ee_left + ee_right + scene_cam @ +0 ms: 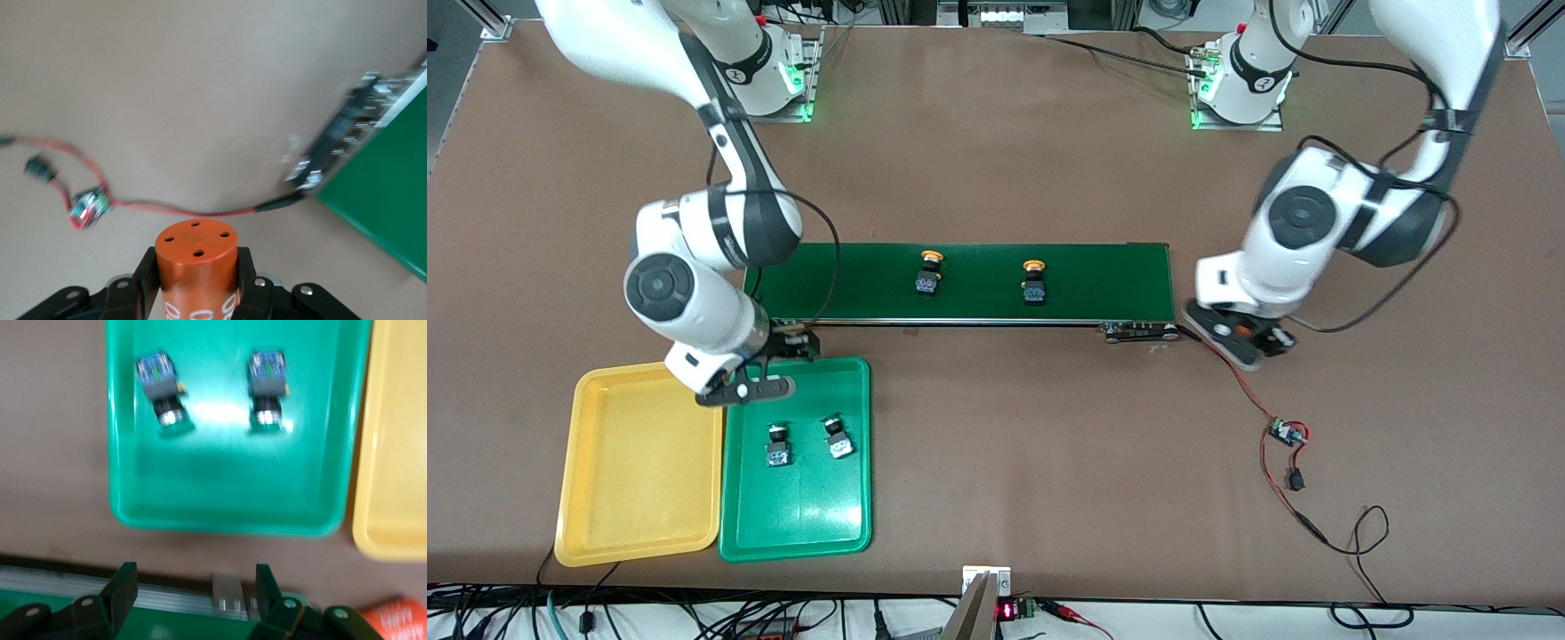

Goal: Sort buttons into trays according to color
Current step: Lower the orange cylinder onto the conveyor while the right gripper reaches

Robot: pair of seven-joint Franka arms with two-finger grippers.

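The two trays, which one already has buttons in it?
The green tray, the one toward the middle of the table. Two green-capped buttons lie in it, while the yellow tray beside it holds nothing.

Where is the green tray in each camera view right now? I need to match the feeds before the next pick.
Front view: the green tray lies beside the yellow tray, nearer the camera than the conveyor belt, holding two green buttons.
Left wrist view: not in it.
Right wrist view: it fills the upper middle, both buttons inside.
Shared landmark: the conveyor belt appears in all three views.
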